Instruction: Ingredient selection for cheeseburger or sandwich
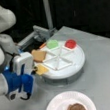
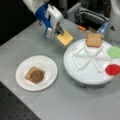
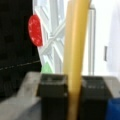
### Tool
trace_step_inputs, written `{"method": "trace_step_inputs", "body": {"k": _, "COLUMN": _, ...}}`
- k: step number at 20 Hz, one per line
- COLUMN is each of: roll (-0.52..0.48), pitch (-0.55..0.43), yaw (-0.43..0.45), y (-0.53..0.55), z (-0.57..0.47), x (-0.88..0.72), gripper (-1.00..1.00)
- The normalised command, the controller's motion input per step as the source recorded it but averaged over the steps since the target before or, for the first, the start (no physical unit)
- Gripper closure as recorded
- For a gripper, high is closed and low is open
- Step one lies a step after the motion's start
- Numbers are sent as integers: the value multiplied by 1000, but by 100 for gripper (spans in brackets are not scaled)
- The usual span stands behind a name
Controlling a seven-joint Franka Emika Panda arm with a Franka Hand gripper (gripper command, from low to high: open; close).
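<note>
Nearest us in the wrist view, the end effector (image 3: 74, 100) clamps the yellow cheese square (image 3: 75, 50) edge-on, a thin yellow strip. In a front view the cheese square (image 2: 65, 38) hangs beside the white tray (image 2: 85, 75). The plate (image 2: 47, 65) holds bread (image 2: 28, 72) under the patty (image 2: 37, 76), partly cut off elsewhere.

A robotics lab: a grey surface (image 2: 75, 100) against black curtains, a perforated black breadboard (image 2: 15, 110) at its edge, metal framing (image 1: 47, 10) behind.
</note>
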Motion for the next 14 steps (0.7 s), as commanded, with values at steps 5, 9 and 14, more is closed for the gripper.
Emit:
{"method": "trace_step_inputs", "body": {"k": 5, "roll": -253, "pitch": 191, "yaw": 311, "y": -82, "z": 280, "x": 475, "gripper": 100}}
{"method": "trace_step_inputs", "body": {"k": 9, "roll": -251, "pitch": 179, "yaw": 264, "y": -149, "z": 116, "x": 422, "gripper": 100}}
{"method": "trace_step_inputs", "body": {"k": 14, "roll": -336, "pitch": 177, "yaw": 146, "y": -203, "z": -14, "x": 454, "gripper": 100}}
